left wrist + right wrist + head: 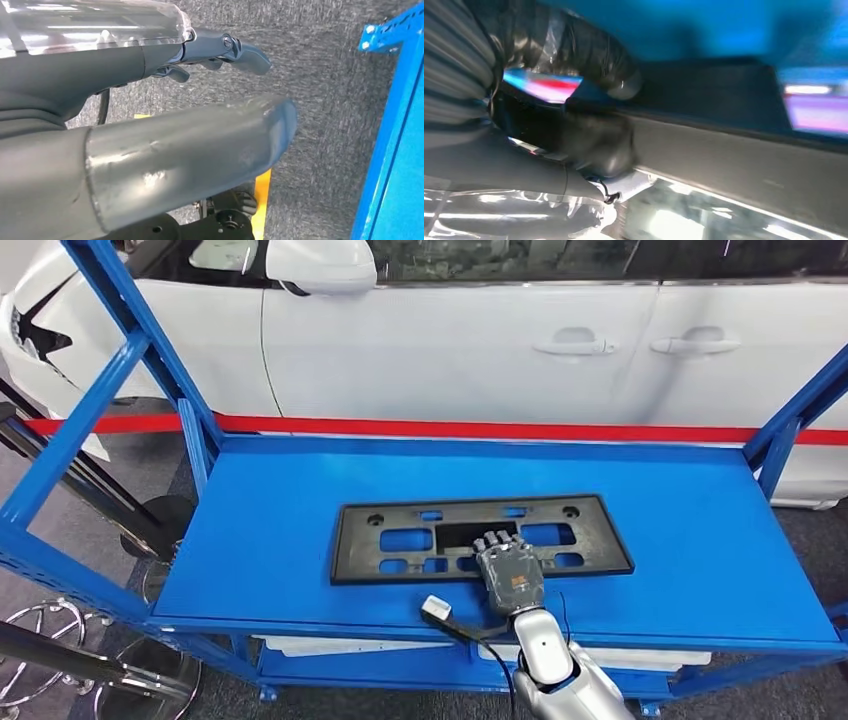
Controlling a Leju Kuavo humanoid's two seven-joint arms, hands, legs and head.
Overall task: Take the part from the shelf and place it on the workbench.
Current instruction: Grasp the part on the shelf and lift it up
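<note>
Reaching over the shelf [250, 540], the right hand [510, 570] grips the black part [400, 540] — fingers hooked into 1 cutout.

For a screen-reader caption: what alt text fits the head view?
The robot's right hand holds the near edge of a flat black part above a blue shelf. A white car stands behind the shelf.

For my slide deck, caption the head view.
Right hand on black part held above blue shelf.

Matt black plastic part [480, 537] above smooth blue painted-metal shelf [260, 560]; glossy white car [450, 340].
</note>
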